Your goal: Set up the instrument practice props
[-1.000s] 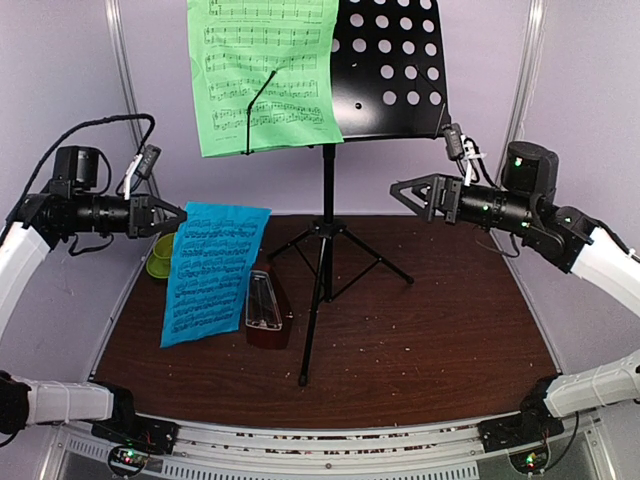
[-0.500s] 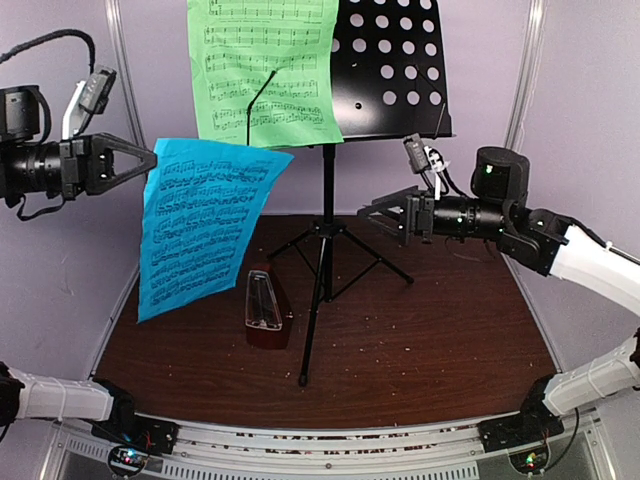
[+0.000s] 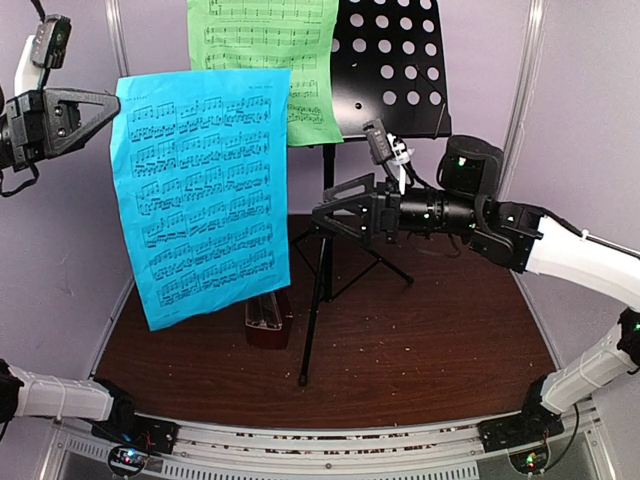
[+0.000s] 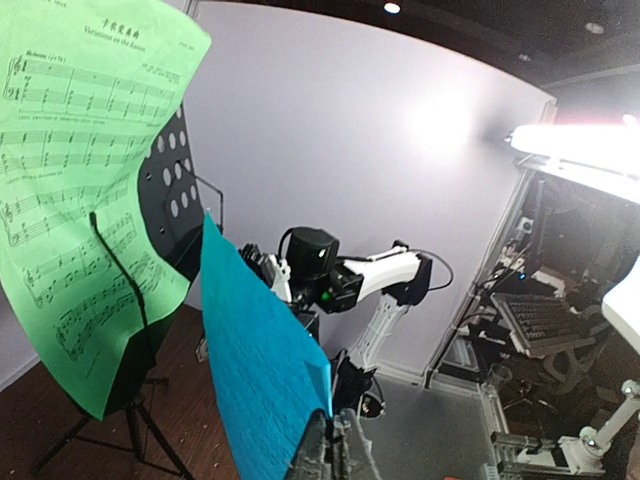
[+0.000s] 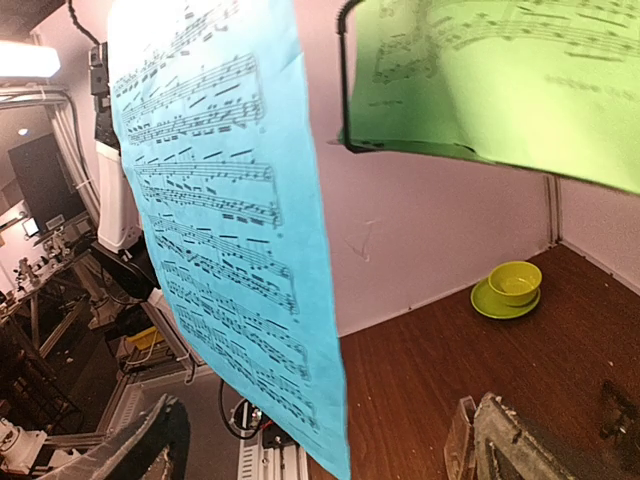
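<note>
My left gripper (image 3: 112, 100) is shut on the top left corner of the blue sheet of music (image 3: 205, 190), which hangs high in front of the stand. The green sheet (image 3: 305, 70) rests on the left half of the black hole-punched desk (image 3: 400, 70). My right gripper (image 3: 322, 215) stands open just right of the blue sheet's edge. In the right wrist view the blue sheet (image 5: 230, 220) hangs between the spread fingers (image 5: 135, 450). The left wrist view shows the pinched blue sheet (image 4: 260, 370) edge-on at the gripper (image 4: 335, 445). The reddish-brown metronome (image 3: 270, 322) peeks out below the sheet.
The stand's tripod legs (image 3: 325, 265) spread over the middle of the brown table (image 3: 430, 340). A lime-green bowl on a saucer (image 5: 515, 284) sits by the back wall at the left, hidden by the blue sheet in the top view. Purple walls close in on three sides.
My left arm has lifted the blue sheet off the table to head height. My right arm has swung left, its open jaws now at the sheet's right edge.
</note>
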### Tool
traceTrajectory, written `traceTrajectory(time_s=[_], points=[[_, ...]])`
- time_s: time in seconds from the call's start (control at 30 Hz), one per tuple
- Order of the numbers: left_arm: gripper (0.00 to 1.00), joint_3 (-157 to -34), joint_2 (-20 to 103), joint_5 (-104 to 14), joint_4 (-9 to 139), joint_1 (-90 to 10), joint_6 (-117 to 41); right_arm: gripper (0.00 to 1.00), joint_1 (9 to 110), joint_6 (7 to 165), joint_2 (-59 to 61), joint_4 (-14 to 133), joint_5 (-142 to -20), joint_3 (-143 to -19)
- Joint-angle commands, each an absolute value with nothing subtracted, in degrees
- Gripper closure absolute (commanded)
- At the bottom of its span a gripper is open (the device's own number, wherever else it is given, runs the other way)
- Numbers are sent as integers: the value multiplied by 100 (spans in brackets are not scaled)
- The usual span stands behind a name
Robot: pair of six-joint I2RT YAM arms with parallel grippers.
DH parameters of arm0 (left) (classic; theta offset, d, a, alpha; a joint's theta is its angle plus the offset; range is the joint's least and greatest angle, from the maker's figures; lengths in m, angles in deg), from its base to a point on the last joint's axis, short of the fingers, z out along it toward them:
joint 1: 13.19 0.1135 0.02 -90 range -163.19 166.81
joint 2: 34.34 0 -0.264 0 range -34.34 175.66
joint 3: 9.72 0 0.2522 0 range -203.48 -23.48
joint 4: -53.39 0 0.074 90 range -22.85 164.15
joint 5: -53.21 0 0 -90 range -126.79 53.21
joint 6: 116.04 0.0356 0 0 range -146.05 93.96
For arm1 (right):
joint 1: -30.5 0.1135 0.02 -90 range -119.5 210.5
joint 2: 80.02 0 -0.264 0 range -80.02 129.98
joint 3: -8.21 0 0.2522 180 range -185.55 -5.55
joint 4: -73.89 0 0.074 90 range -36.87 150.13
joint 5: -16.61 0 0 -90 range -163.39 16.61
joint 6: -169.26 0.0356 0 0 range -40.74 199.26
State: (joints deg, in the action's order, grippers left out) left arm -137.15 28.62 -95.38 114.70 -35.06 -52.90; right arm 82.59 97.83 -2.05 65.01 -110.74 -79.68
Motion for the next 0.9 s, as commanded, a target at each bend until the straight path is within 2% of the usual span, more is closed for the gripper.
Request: traceTrajectory(time_s=[0.0,0.17,0.3,0.33,0.43,0.6,0.87], points=[[100,-13260,2671,-9843,9493,-3532,-6499,0,8569,10006,85,7209,-11093,-8436],[100,-13186,2677,-9911,9163,-3533,-6695,7,8792,10271,611,7330,-11336,-9181],[100,-13165,2756,-10030,8829,-3532,-6836,30,8821,10549,696,7597,-11438,-9265],[100,-13134,2767,-10072,8678,-3533,-6950,30,8818,10577,699,7609,-11422,-9259],[100,-13111,2832,-10211,8519,-3533,-7051,15,8816,10495,703,7525,-11182,-9203],[100,-12920,2867,-10448,7974,-3528,-7426,14,8770,10589,1019,7549,-11272,-9334],[100,-12938,2974,-10689,7315,-3534,-7981,4,8333,11199,908,8380,-11401,-8823]])
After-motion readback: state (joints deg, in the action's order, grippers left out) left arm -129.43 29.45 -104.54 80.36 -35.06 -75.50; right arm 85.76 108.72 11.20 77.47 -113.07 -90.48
